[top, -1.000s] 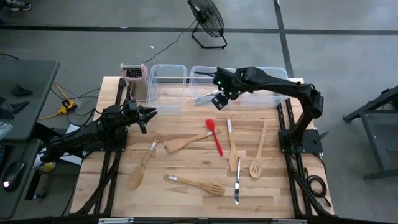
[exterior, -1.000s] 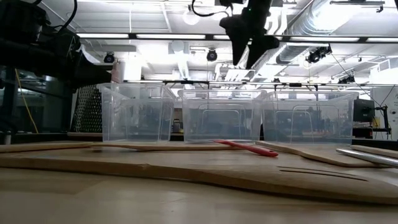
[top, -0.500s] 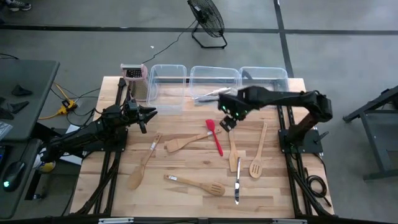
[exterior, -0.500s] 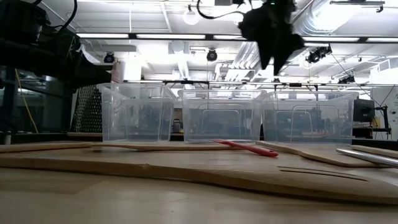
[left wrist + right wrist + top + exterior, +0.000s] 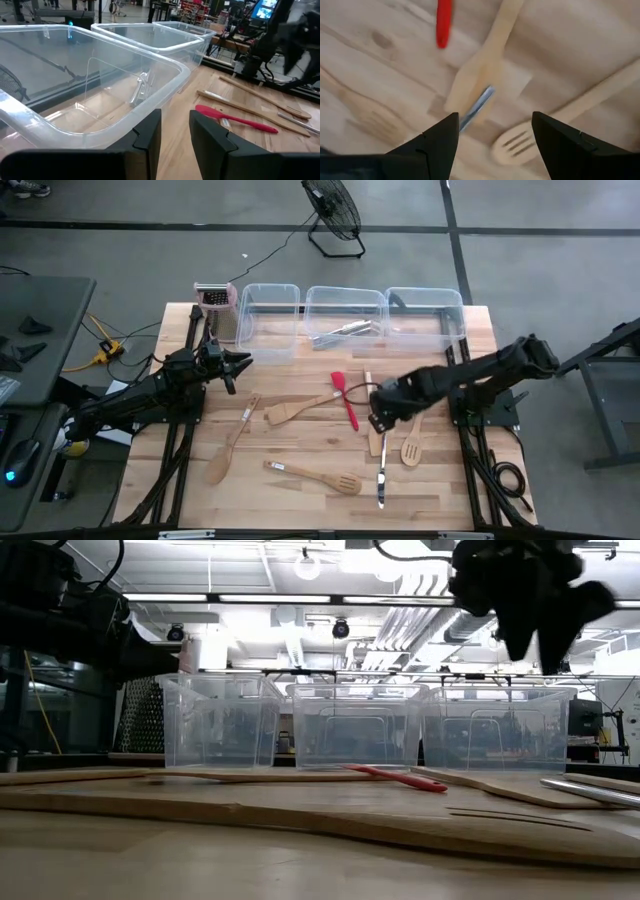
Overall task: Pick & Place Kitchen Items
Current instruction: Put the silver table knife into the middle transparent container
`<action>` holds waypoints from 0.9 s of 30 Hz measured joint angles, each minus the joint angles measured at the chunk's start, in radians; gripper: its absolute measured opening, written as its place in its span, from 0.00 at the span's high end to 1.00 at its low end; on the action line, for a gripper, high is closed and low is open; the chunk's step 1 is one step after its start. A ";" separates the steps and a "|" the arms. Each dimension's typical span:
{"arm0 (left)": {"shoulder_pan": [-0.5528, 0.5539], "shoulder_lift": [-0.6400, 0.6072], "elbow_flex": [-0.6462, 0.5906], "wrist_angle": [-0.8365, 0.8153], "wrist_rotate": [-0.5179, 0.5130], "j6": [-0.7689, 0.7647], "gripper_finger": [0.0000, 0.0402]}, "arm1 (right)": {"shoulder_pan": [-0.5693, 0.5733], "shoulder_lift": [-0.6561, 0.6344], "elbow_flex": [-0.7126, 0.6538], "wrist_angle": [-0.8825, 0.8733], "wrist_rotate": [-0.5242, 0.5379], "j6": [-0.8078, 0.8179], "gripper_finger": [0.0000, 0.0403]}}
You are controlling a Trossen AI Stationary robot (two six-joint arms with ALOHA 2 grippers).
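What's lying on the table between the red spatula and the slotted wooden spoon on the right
In the high view, a flat wooden spatula lies between the red spatula and the slotted wooden spoon, with the open right gripper hovering over it.

Place: a robotics lab or workshop hall — not a home kitchen.
Floor: bare grey concrete (image 5: 120,260) crossed by dark lines.
Ceiling: exposed ducts (image 5: 520,570) and strip lights (image 5: 200,597) over an open room.
Bench: a wooden-slat table (image 5: 300,500) on a black frame, with two dark arms mounted at its sides.
Surroundings: a floor fan (image 5: 332,210), a yellow cable (image 5: 100,352), a dark side desk (image 5: 40,330) — monitors and racks in the background.
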 joint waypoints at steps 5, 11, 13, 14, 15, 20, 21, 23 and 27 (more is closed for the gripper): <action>0.000 0.000 0.000 0.000 0.003 0.000 0.75 | 0.078 0.005 -0.048 0.099 -0.044 0.262 0.40; 0.000 0.000 0.000 0.000 0.003 0.000 0.75 | 0.154 0.081 -0.061 0.168 -0.064 0.486 0.40; 0.000 0.000 0.000 0.000 0.003 0.000 0.75 | 0.179 0.120 -0.061 0.216 -0.072 0.551 0.40; 0.000 0.000 0.000 0.000 0.003 0.000 0.75 | 0.191 0.142 -0.061 0.238 -0.081 0.581 0.40; 0.000 0.000 0.000 0.000 0.003 0.000 0.75 | 0.205 0.161 -0.061 0.261 -0.086 0.610 0.40; 0.000 0.000 0.000 0.000 0.003 0.000 0.75 | 0.257 0.245 -0.061 0.323 -0.089 0.729 0.40; 0.000 0.000 0.000 0.000 0.003 0.000 0.75 | 0.261 0.259 -0.061 0.324 -0.088 0.742 0.40; 0.000 0.000 0.000 0.000 0.003 0.000 0.75 | 0.261 0.282 -0.061 0.325 -0.072 0.749 0.40; 0.000 0.000 0.000 0.000 0.003 0.000 0.75 | 0.259 0.330 -0.061 0.356 -0.049 0.746 0.40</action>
